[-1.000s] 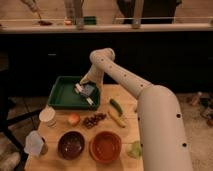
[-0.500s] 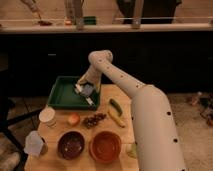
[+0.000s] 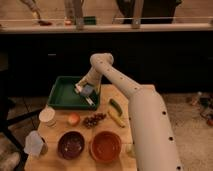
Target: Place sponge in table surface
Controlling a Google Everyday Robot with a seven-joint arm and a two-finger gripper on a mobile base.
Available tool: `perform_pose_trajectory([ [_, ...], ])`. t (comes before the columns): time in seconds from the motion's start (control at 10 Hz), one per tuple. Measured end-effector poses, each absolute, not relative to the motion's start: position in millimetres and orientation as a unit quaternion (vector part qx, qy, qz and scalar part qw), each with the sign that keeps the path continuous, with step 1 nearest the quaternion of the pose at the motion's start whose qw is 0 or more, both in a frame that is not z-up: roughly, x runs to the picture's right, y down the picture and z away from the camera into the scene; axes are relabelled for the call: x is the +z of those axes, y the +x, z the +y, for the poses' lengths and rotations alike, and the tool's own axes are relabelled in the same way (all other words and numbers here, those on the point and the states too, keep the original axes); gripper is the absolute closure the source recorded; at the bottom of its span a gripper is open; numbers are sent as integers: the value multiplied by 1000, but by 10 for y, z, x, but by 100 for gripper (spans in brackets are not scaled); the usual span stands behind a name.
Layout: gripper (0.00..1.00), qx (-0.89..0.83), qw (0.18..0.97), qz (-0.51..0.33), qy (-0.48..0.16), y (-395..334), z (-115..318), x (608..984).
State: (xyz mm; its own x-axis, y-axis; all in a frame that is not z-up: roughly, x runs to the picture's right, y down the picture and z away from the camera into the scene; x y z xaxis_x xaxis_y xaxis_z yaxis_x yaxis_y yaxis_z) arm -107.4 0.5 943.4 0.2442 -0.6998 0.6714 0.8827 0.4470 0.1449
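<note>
My gripper [image 3: 83, 89] hangs low over the right half of the green tray [image 3: 58, 96], at the end of the white arm that reaches in from the lower right. Its fingers stand open. The bluish-grey sponge [image 3: 89, 91] lies in the tray right at the fingertips; I cannot tell whether they touch it. A white stick-like utensil [image 3: 93, 101] lies just in front of it in the tray. The tan wooden table surface [image 3: 54, 133] carries the tray at its far left.
On the table in front of the tray are a white cup [image 3: 47, 116], an orange fruit [image 3: 73, 119], grapes [image 3: 93, 120], a banana [image 3: 118, 119], a green vegetable [image 3: 115, 106], a dark bowl [image 3: 70, 145] and an orange bowl [image 3: 105, 146]. A clear container [image 3: 34, 144] stands at the front left.
The arm has shifted slightly over the tray, bringing the gripper a little lower toward the sponge. The objects on the table have not moved.
</note>
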Motion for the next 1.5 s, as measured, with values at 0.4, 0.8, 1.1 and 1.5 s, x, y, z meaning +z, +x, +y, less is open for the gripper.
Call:
perform_pose_trajectory([
  [0.4,20,-509,768,-364,-140,-1277,80,9547],
  [0.8,27,-514,756,-380,-141,-1440,111,9598],
  [1.1,58,-508,758,-383,-143,-1361,146,9621],
  [1.5,96,-506,759,-384,-141,-1260,143,9590],
])
